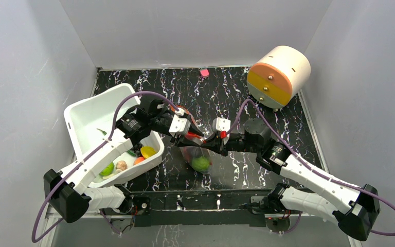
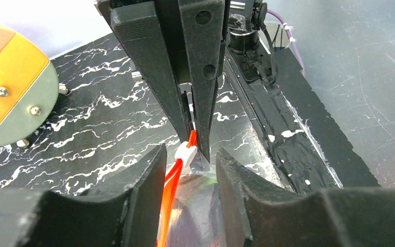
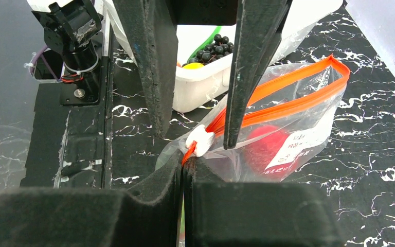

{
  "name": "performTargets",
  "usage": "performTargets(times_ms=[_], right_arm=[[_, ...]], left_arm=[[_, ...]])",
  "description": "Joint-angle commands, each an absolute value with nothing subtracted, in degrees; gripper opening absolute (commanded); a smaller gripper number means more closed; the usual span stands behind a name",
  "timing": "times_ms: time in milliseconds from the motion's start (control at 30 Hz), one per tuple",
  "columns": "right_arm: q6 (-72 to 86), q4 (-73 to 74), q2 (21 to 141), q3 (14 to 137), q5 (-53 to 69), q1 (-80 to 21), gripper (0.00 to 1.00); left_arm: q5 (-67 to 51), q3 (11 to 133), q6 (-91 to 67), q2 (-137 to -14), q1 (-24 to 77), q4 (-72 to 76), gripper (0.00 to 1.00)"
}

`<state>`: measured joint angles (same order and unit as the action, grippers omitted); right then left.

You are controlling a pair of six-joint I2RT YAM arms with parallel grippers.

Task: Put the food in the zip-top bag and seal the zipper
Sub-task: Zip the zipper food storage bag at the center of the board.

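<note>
The clear zip-top bag [image 1: 198, 154] hangs between both grippers above the mid table. A green round fruit [image 1: 201, 163] and a red apple [image 3: 267, 146] are inside it, behind its white label [image 3: 301, 144]. The orange-red zipper [image 3: 288, 103] gapes toward its far end. Its white end piece [image 3: 200, 140] sits at the near end. My right gripper [image 3: 183, 159] is shut on the zipper's end just beside that piece. My left gripper [image 2: 190, 154] is open, its fingers [image 2: 139, 190] on either side of the bag's top and the white piece [image 2: 186, 152]. Black grapes [image 3: 213, 49] lie in the tub.
A white tub [image 1: 90, 116] at the left holds more toy food, including a yellow piece [image 1: 147, 151] and a green one [image 1: 107, 168]. A round cream, orange and yellow drum [image 1: 277, 76] stands at the back right. A small pink item [image 1: 204, 73] lies at the back edge.
</note>
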<state>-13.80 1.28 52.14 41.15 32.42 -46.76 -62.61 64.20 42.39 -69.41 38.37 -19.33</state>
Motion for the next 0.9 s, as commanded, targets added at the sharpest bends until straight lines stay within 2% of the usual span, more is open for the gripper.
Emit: performTargets(times_ms=[0,100,267,367,400,533,567,633,700,867], right_arm=[[-13.45,-3.51,52.11,44.04,33.29,-46.78,0.0],[-13.53,-3.6,52.0,44.03,32.99,-46.76,0.0],[-13.58,-3.6,51.55,43.79,32.27,-46.76,0.0],[-13.55,-3.65,51.22,43.47,31.34,-46.8,0.0],[-13.54,-3.64,51.12,43.42,31.04,-46.81,0.0],[-13.1,-4.17,50.19,43.02,28.59,-46.8,0.0],[-12.84,-4.6,49.89,42.8,28.15,-46.77,0.04],[-12.2,-5.67,49.51,42.28,27.59,-46.79,0.18],[-11.51,-6.47,49.59,41.95,27.77,-46.77,0.23],[-10.46,-7.46,50.63,41.86,28.68,-46.79,0.24]], left_arm=[[-66.1,65.55,44.73,-69.74,38.76,-18.97,0.35],[-66.16,66.13,45.11,-70.28,38.85,-19.73,0.24],[-66.03,66.89,45.51,-70.79,38.86,-21.24,0.18],[-66.28,67.91,46.5,-71.41,38.85,-23.51,0.02],[-66.23,68.16,46.87,-71.54,38.83,-24.19,0.0],[-64.92,68.47,46.6,-71.17,38.85,-24.23,0.0],[-64.52,68.47,45.8,-70.99,38.85,-23.5,0.0],[-63.39,68.53,43.04,-70.85,38.85,-21.43,0.0],[-62.75,68.91,41.54,-70.96,38.85,-20.72,0.0],[-61.18,69.48,39.36,-71.14,38.85,-19.79,0.0]])
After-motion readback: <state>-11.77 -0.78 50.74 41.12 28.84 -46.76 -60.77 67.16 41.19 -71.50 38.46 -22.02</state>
